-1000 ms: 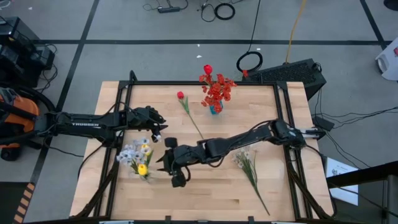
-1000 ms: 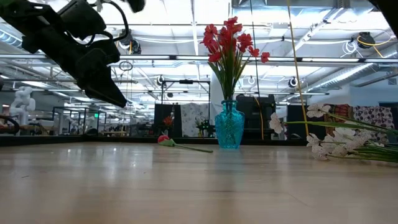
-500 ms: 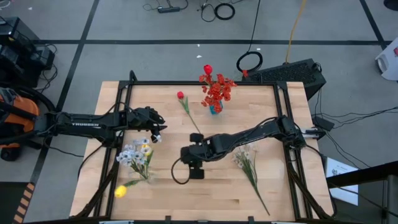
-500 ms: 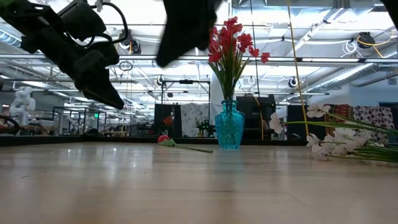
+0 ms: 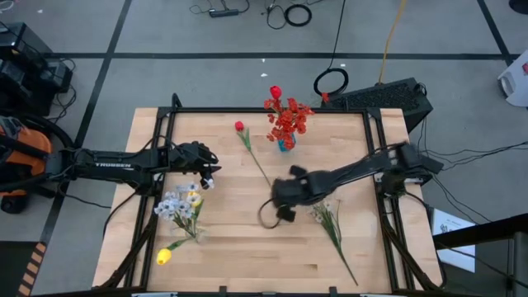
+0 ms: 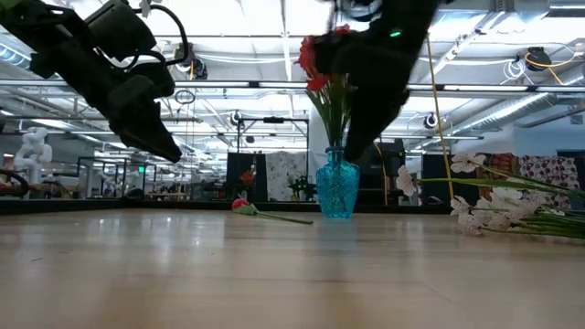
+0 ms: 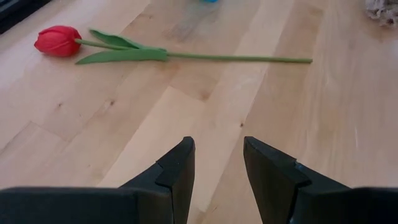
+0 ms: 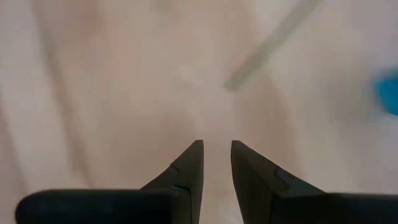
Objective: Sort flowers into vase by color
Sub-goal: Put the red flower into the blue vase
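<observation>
A teal vase stands at the table's far middle with red flowers in it. A red tulip lies flat on the wood, left of the vase. A bunch of white blossoms sits at the left. A yellow bud lies near the front-left corner. A white spray lies flat at the right. My left gripper hovers open, near the bunch. My right gripper is open with a narrow gap over bare wood mid-table, between the tulip's stem and the white spray.
A black frame rail runs round the tabletop. A black box sits beyond the far right corner. Bare wood lies along the near edge between the yellow bud and the white spray's stem end.
My right gripper has swept from beside the white-and-yellow bunch toward the table's right, to mid-table, tipping more downward. The yellow bud, which stood at the bunch's near side, has fallen and now lies near the front-left corner.
</observation>
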You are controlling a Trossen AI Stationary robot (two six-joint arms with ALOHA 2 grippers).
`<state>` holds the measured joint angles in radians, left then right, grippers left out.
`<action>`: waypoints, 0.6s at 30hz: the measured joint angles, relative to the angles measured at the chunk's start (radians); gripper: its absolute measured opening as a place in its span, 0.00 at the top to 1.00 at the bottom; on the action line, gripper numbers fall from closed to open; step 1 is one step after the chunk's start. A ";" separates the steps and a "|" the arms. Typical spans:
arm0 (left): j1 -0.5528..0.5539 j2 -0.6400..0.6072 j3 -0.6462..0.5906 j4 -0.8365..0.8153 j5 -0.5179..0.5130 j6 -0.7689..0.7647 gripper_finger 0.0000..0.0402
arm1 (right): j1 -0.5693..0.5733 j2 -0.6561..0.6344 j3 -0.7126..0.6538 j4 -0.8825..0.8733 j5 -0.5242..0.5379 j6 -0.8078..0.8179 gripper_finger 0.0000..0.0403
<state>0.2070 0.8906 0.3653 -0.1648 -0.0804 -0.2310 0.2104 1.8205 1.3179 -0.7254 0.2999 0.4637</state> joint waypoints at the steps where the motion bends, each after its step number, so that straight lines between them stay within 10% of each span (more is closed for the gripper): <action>1: 0.000 0.000 0.000 0.003 -0.002 0.000 0.64 | 0.000 -0.055 -0.049 0.008 0.033 0.018 0.82; 11: 0.000 0.016 0.008 0.118 -0.164 -0.168 0.64 | -0.001 -0.580 -0.533 0.193 0.343 0.287 0.82; 18: -0.008 0.163 0.114 0.117 -0.191 -0.255 0.64 | 0.001 -0.713 -0.719 0.258 0.408 0.431 0.82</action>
<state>0.1992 1.0536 0.4790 -0.0480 -0.2709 -0.4859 0.2111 1.1070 0.5987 -0.4679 0.7084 0.8949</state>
